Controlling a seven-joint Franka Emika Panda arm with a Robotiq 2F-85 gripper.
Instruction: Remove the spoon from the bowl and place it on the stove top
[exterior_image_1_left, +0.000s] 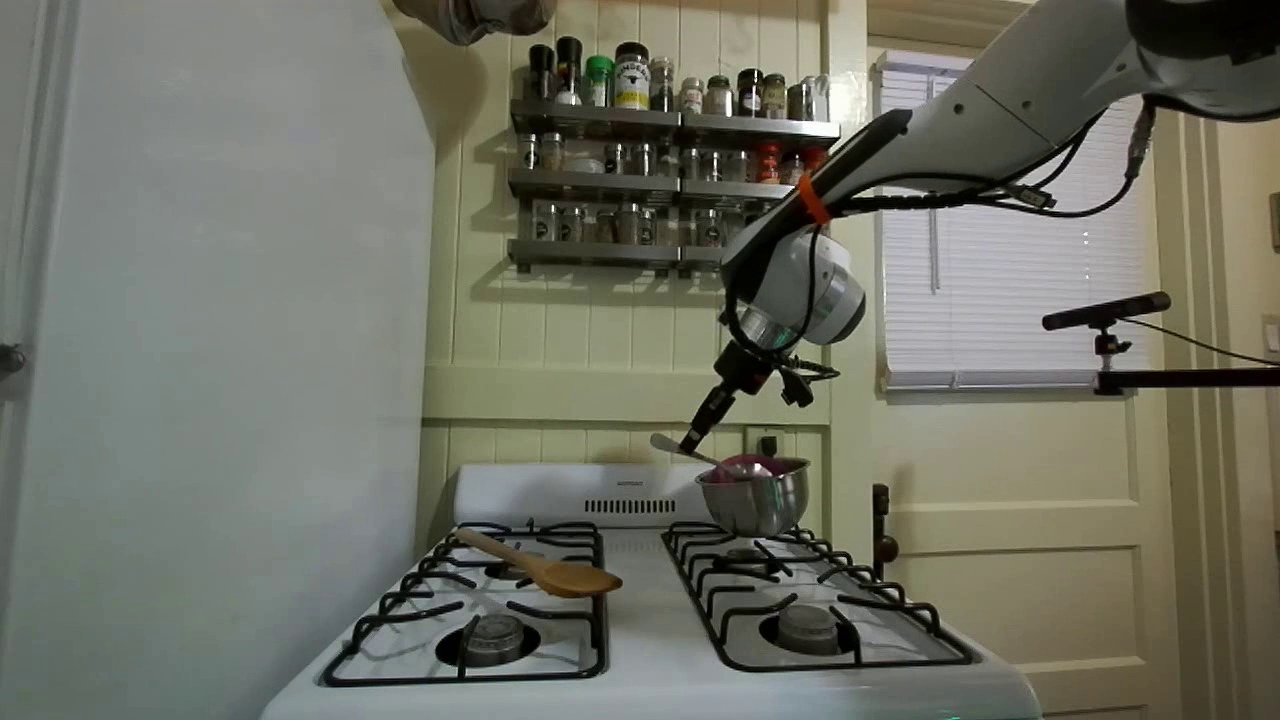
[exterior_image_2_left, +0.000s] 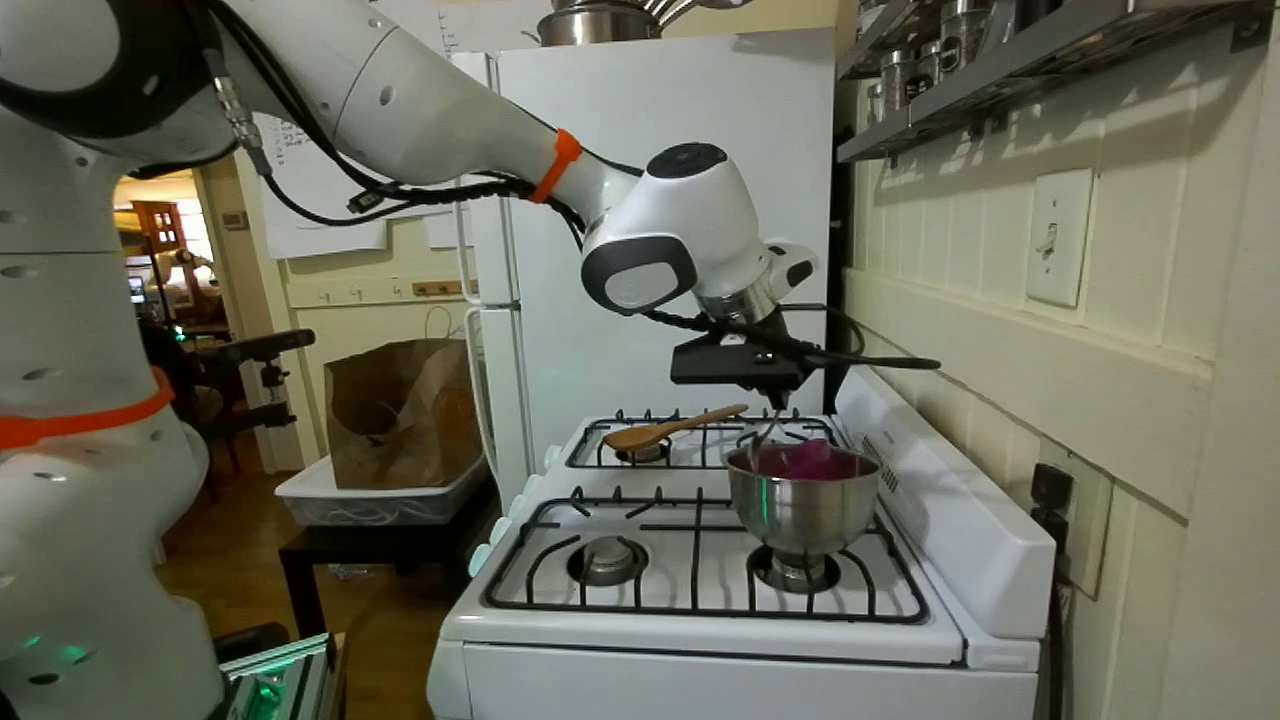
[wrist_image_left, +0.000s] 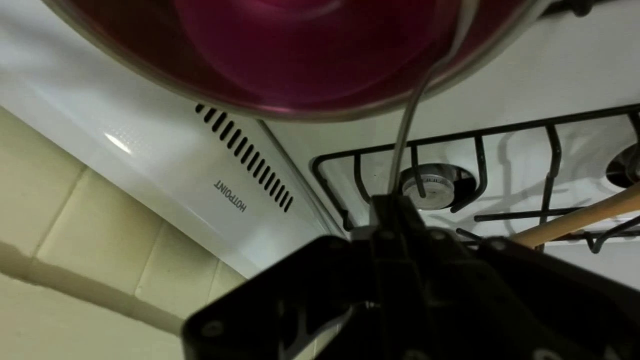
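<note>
My gripper (exterior_image_1_left: 690, 446) is shut on the handle of a thin metal spoon (exterior_image_1_left: 712, 461). In the wrist view the fingertips (wrist_image_left: 395, 200) close on the handle (wrist_image_left: 407, 127), which crosses the bowl's rim. The spoon's head is inside the silvery bowl (exterior_image_1_left: 752, 505), which holds something pink (exterior_image_2_left: 808, 458). The bowl (exterior_image_2_left: 803, 515) is above the back burner, beside my gripper (exterior_image_2_left: 778, 400); I cannot tell whether it touches the grate. The spoon is tilted, handle end outside the bowl. The stove top (exterior_image_1_left: 640, 640) is white with black grates.
A wooden spoon (exterior_image_1_left: 570, 578) lies across the grate on the far side from the bowl. The white back panel (exterior_image_2_left: 940, 520) stands behind the burners. A refrigerator (exterior_image_2_left: 670, 250) borders the stove, and spice shelves (exterior_image_1_left: 600, 185) hang on the wall above.
</note>
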